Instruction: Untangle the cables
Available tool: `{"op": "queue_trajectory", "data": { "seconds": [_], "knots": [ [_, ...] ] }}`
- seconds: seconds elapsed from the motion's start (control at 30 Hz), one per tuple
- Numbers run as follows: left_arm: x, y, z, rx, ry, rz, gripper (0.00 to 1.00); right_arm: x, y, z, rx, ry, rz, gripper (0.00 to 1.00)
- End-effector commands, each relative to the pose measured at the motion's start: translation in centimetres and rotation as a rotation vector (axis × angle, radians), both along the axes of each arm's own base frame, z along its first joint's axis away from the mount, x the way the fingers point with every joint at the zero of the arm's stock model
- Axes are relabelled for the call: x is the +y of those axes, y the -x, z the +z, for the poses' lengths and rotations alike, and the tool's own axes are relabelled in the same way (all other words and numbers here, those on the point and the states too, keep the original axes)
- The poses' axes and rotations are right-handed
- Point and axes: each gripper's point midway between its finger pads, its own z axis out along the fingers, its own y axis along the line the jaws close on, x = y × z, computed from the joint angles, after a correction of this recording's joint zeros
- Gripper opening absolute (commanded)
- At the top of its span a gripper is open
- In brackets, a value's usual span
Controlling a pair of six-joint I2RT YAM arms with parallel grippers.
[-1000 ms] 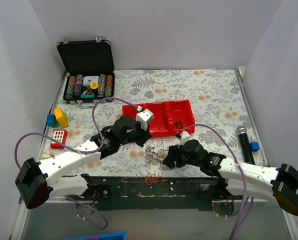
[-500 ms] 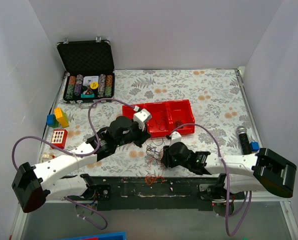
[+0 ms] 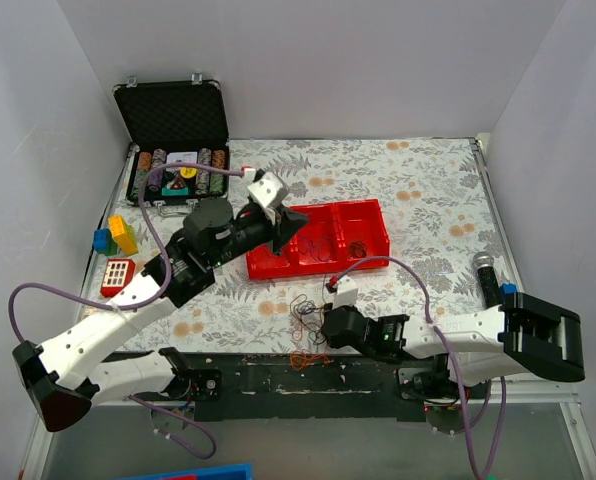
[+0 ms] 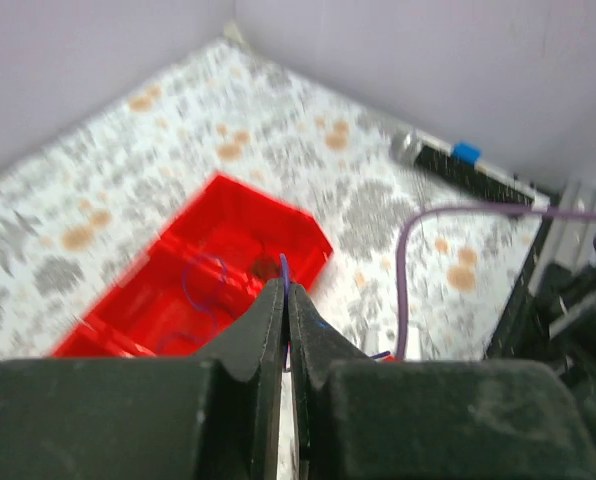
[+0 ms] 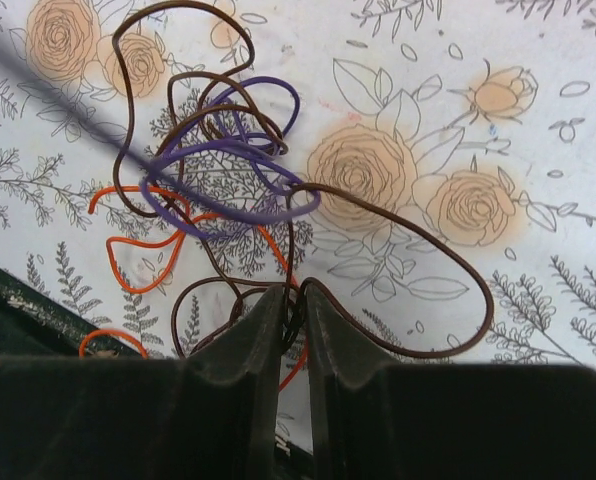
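Observation:
The cables (image 3: 306,312) are a loose tangle of thin brown, orange and purple wires on the floral cloth, near the front edge. They fill the right wrist view (image 5: 218,170). My right gripper (image 3: 322,326) lies low at the tangle's near side. Its jaws (image 5: 295,300) are pinched on brown strands. My left gripper (image 3: 294,222) hangs raised over the red tray (image 3: 370,214), well away from the tangle. It (image 4: 285,300) is shut on one thin purple wire (image 4: 284,268) that sticks up between the jaws. More wire loops lie inside the tray (image 4: 228,215).
An open case of poker chips (image 3: 178,172) stands at the back left. Toy blocks (image 3: 116,237) and a red-and-white block (image 3: 118,272) lie along the left edge. At the right edge is a black microphone (image 3: 490,285). One orange wire (image 3: 304,358) lies on the dark front rail.
My left gripper has risen, still shut. My right gripper has slid left and nearer to the front edge, and its jaws have closed on the brown strands.

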Motion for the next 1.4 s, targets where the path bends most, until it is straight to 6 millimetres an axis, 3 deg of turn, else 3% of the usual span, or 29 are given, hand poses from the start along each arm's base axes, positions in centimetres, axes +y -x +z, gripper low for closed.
{"op": "queue_trajectory", "data": {
  "seconds": [0.0,0.13,0.33,0.5,0.63,0.73,0.9,1.07,1.2,1.37],
  "knots": [
    [1.3,-1.1,7.8,-0.171,0.101,0.042,0.0,-4.4,2.1,-3.0,0.075,0.111,-0.04,0.22],
    [1.7,-1.4,11.5,-0.215,0.158,0.064,0.0,-5.4,2.8,-3.3,0.098,0.101,-0.061,0.23],
    [2.3,-1.7,19.3,-0.38,0.239,0.088,0.0,-7.1,3.5,-3.8,0.128,0.079,-0.107,0.27],
    [3.0,-0.7,25.8,-0.506,0.311,0.077,0.0,-7.2,3.5,-3.9,0.134,0.079,-0.122,0.27],
    [3.5,0.1,29.2,-0.559,0.36,0.069,0.01,-7.4,3.9,-4.5,0.158,0.093,-0.139,0.18],
    [4.2,0.8,31.9,-0.616,0.405,0.074,0.01,-7.6,4.2,-5.1,0.18,0.089,-0.156,0.01],
    [6.9,2.3,36.8,-0.749,0.523,0.138,0.0,-8.3,4.5,-5.6,0.196,0.087,-0.18,0.01],
    [11.1,2.8,40.3,-0.877,0.647,0.309,0.0,-9.4,4.6,-6.1,0.208,0.093,-0.223,0.01],
    [11.8,2.7,41.5,-0.946,0.644,0.36,0.0,-10.3,4.8,-6.3,0.22,0.099,-0.25,0.01],
    [15.1,3.8,44.5,-1.099,0.731,0.503,0.0,-11.3,5.3,-6.8,0.242,0.107,-0.269,0.01]
  ]
}}
